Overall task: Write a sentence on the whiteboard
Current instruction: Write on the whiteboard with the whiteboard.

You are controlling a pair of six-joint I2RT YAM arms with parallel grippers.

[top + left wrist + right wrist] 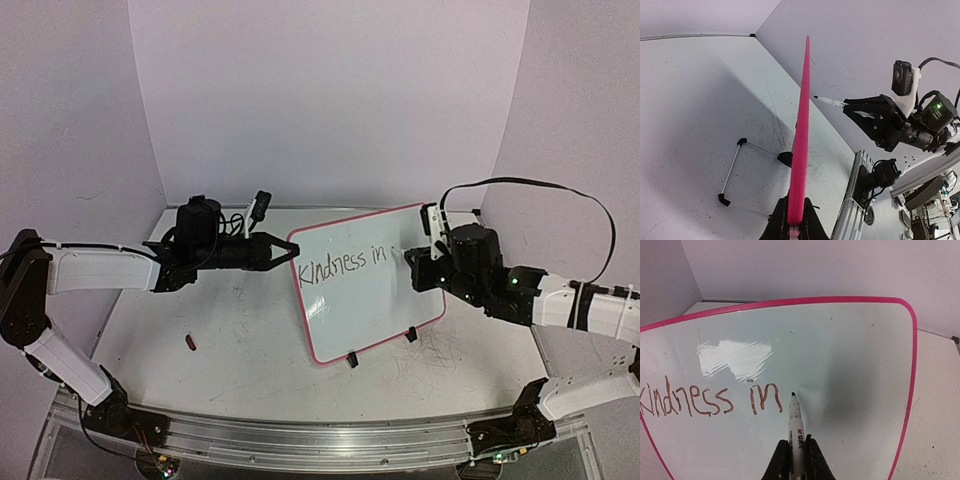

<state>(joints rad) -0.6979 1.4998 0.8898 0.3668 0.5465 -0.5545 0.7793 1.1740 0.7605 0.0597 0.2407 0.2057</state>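
my left pincer clenched the whiteboard by its rim, right pincer gripped the marker just right of the sentence; i feared a hard press twisting it loose.

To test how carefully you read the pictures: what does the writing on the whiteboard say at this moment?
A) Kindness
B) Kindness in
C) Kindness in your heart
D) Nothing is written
B: on the whiteboard the sentence reads only "Kindness in", and the marker tip sits just right of "in".
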